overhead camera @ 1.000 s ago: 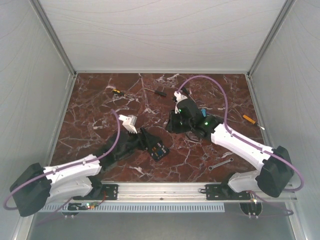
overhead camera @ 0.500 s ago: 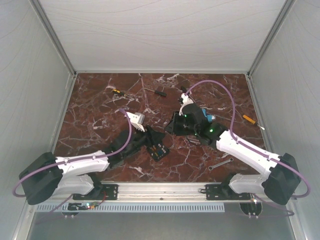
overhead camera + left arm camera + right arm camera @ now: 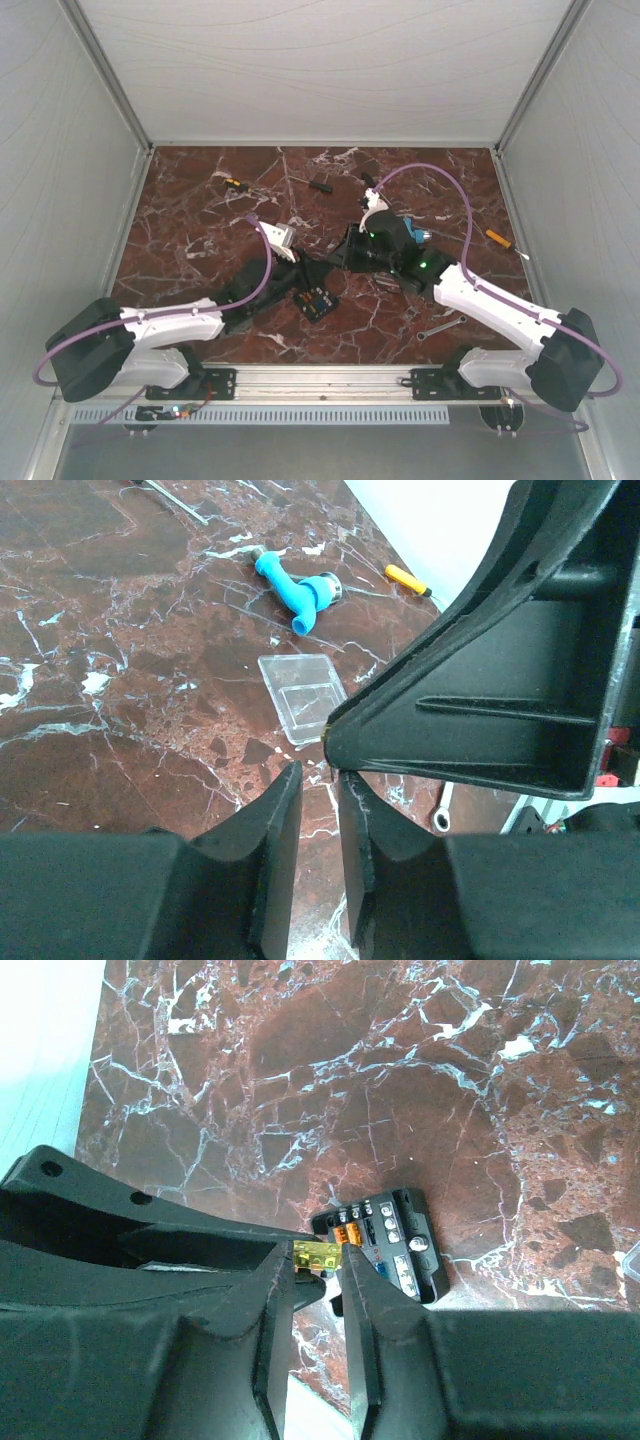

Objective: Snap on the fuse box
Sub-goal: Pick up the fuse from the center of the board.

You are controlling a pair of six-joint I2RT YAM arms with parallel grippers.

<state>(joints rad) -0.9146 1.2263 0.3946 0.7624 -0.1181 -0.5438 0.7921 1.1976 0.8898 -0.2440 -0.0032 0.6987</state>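
Note:
The black fuse box [image 3: 320, 300] lies open on the marble; the right wrist view shows it [image 3: 390, 1245] with orange and blue fuses inside. Its clear square lid [image 3: 300, 695] lies flat on the table, apart from the box, in the left wrist view. My right gripper [image 3: 318, 1252] is shut on a small yellow fuse [image 3: 325, 1254], just up-left of the box. In the top view it [image 3: 338, 262] hovers beside the box. My left gripper [image 3: 318, 770] has its fingers around the same fuse, its tips close under the right gripper's body. It also shows in the top view [image 3: 303, 273].
A blue plastic piece [image 3: 412, 232] lies behind the right gripper and also shows in the left wrist view [image 3: 298, 592]. Screwdrivers lie at the back [image 3: 232, 184] [image 3: 320, 184] and at the right [image 3: 497, 238]. A small wrench [image 3: 440, 328] lies front right.
My left arm has reached forward and right, bringing its gripper up to the right gripper. The right gripper has shifted slightly. The fuse box has not moved.

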